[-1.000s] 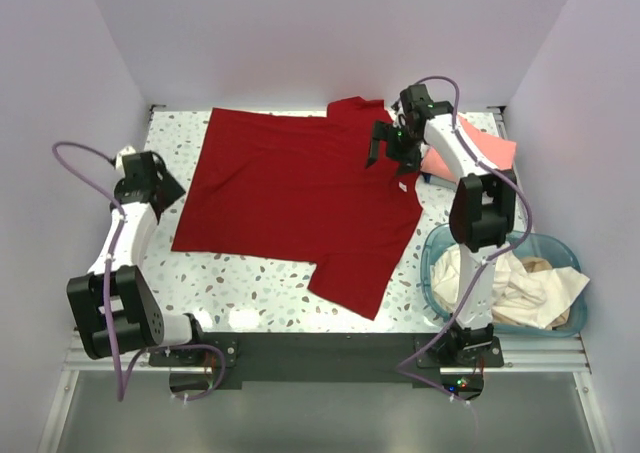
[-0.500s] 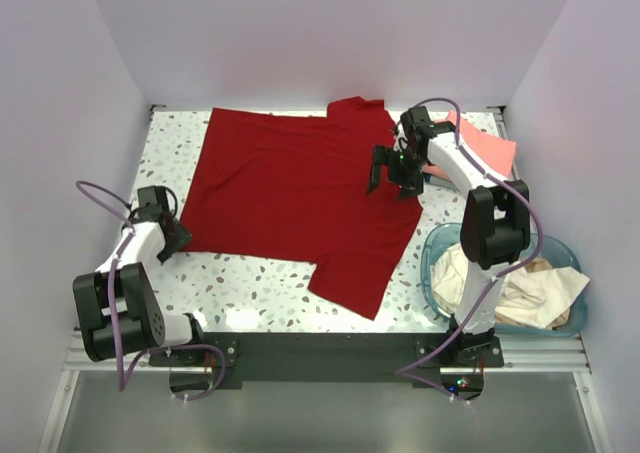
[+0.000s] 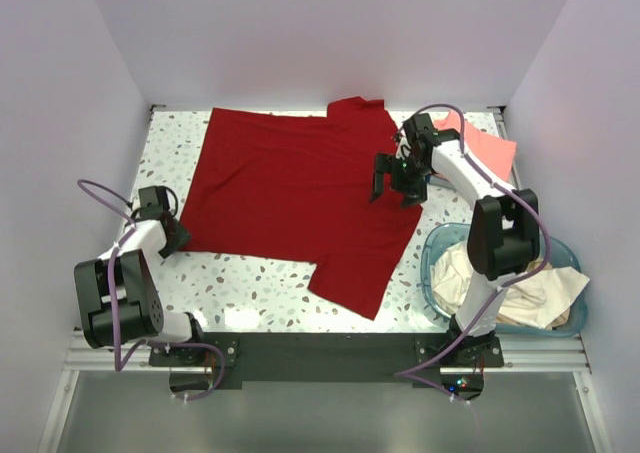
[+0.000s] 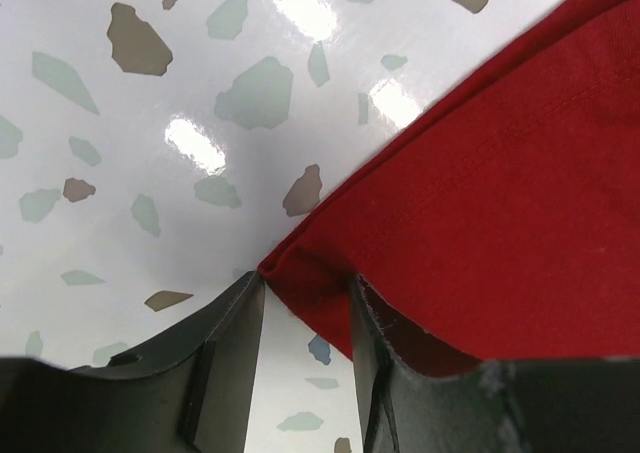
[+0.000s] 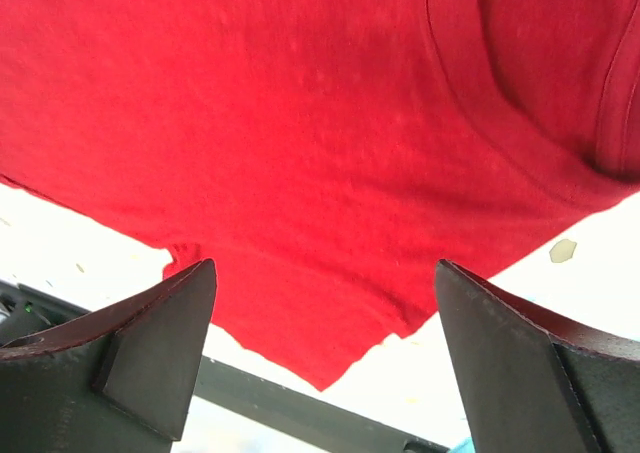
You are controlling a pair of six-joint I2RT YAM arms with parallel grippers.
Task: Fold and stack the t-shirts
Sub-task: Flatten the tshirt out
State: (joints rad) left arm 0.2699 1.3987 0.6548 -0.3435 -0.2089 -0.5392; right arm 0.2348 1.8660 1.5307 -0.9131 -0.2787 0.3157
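Dark red t-shirt (image 3: 290, 193) lies flat mid-frame, unfolded. The left gripper (image 4: 305, 288), jaws part-open, straddles its lower-left corner. The right gripper (image 3: 393, 191) gapes wide near the collar. Cream shirts (image 3: 510, 288) wait in the basket (image 3: 560, 245).

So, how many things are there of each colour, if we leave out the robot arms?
Dark red t-shirt: 1
Salmon-pink shirt: 1
Cream-white cloth heap: 1 (the pieces in it cannot be counted)
Grey-blue thing by the salmon-pink shirt: 1
Teal basket: 1
Total: 5
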